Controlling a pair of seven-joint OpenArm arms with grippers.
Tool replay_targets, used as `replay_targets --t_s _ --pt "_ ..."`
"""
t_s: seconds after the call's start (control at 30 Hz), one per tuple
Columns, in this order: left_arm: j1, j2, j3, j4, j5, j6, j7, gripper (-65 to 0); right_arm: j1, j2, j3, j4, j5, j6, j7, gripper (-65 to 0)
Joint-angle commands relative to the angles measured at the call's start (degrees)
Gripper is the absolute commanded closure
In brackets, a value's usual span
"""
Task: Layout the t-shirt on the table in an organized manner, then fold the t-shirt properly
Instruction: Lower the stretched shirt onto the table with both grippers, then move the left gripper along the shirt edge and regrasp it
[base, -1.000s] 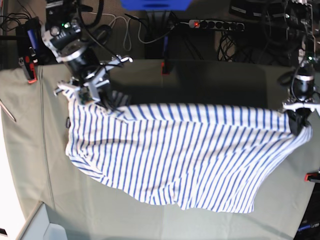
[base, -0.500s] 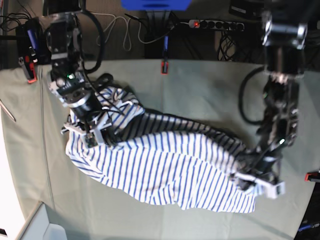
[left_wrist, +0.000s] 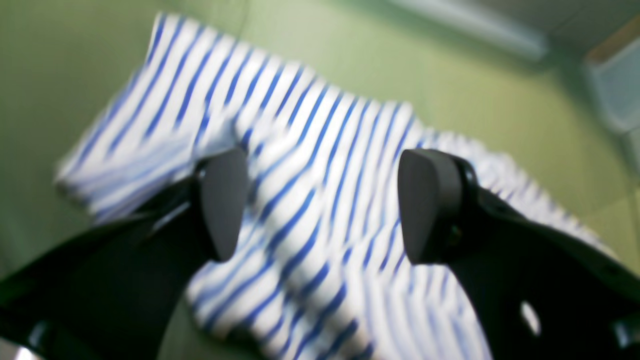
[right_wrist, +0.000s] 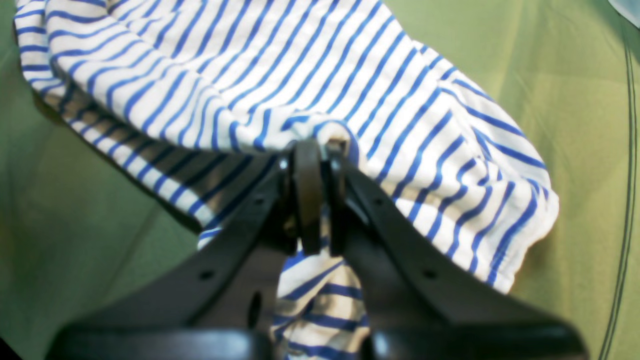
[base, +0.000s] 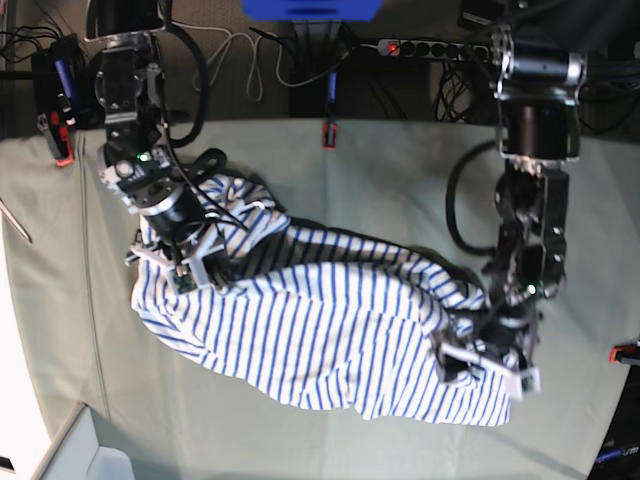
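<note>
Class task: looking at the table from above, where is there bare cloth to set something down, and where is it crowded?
Bare: the table behind the t-shirt, and the front strip. Crowded: both shirt ends, under the right gripper and left gripper.

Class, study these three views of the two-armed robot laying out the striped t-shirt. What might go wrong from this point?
1. The left hand is open above the t-shirt, while the right hand is shut on a bunched fold. Pulling from that one side could drag the whole shirt across the table.
2. The shirt lies humped and doubled over, so creases may get folded in.
3. The open hand may regrasp several layers at once.
</note>
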Motion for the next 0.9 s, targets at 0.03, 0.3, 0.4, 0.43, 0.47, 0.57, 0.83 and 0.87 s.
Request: replay_targets --t_s 0.03,0.3,0.4,0.43,0.47,0.57,0.83,0.87 --pt "-1.2 -0.4 -1.9 -1.9 -0.3 -0.1 -1.0 -45.4 0.7 0.1 0.1 0.9 0.8 0.7 1.6 0.0" --pt "-3.5 2.2 -8.4 -10.3 -0.2 -0.4 -1.1 -45.4 0.6 0.0 0.1 -0.8 0.8 0.7 1.6 0.0" --pt "-7.2 3.8 -7.4 -14.3 -0.2 -0.4 -1.1 -45.4 0.1 0.0 0.1 -1.4 0.8 0.7 1.6 0.0" --pt "-8.7 4.2 -6.5 -16.1 -0.2 -0.4 -1.6 -45.4 0.1 0.0 0.1 -1.5 0.8 0.7 1.6 0.0" --pt "-10.2 4.6 -5.5 -18.1 -0.2 -0.4 -2.6 -45.4 0.1 0.0 0.0 -1.6 0.8 0.7 1.6 0.0" --pt "-13.8 5.3 0.3 -24.8 -0.5 -0.4 -8.3 -45.4 -0.2 0.1 0.0 -1.6 0.8 0.7 1.6 0.0" --pt "-18.0 10.1 12.7 -34.3 -0.5 -0.6 -23.5 -45.5 -0.6 0.3 0.1 -1.7 0.7 0.7 1.6 0.0" --pt "-18.0 10.2 13.7 -34.2 -0.5 -0.6 -24.3 -45.7 -0.6 0.3 0.1 -1.7 0.7 0.7 1.6 0.0"
